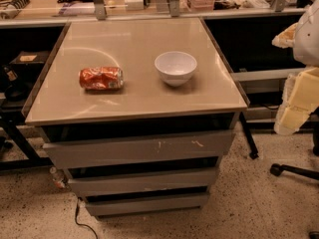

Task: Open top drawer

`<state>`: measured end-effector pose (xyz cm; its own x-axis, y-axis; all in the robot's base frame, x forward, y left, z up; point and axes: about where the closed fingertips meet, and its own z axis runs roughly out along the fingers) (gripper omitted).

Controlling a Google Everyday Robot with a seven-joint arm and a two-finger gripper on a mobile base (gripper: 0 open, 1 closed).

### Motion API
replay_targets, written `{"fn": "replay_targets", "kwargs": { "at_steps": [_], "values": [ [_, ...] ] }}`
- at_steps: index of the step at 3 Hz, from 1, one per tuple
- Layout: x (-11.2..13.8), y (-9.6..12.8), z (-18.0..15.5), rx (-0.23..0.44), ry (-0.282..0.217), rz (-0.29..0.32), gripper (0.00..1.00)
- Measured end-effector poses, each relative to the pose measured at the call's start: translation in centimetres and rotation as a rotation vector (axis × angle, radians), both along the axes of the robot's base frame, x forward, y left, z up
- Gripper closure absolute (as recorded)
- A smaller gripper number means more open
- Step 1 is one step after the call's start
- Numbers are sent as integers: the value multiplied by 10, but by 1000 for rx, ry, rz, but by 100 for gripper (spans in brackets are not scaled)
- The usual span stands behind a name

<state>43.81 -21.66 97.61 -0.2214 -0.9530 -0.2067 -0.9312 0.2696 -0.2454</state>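
Observation:
The top drawer is the widest grey front, just under the tabletop of the cabinet. It has no handle and bears small pale scratches right of centre. A dark gap shows above its front; its tray is hidden. The gripper, with pale yellow fingers on a white arm, hangs at the right edge of the view. It is to the right of the cabinet, well above tabletop height, apart from the drawer and holding nothing.
A crushed orange can lies on its side and a white bowl stands on the tabletop. Two narrower grey drawer fronts sit below. A chair base is on the floor at right. A cluttered shelf runs behind.

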Motion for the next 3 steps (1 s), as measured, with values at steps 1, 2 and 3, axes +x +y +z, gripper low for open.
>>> {"fn": "replay_targets", "kwargs": {
  "at_steps": [1, 2, 3],
  "values": [
    [-1, 4, -6, 5, -16, 9, 0],
    [-1, 12, -35, 6, -26, 18, 0],
    [1, 22, -81, 15, -1, 34, 0]
  ]
}}
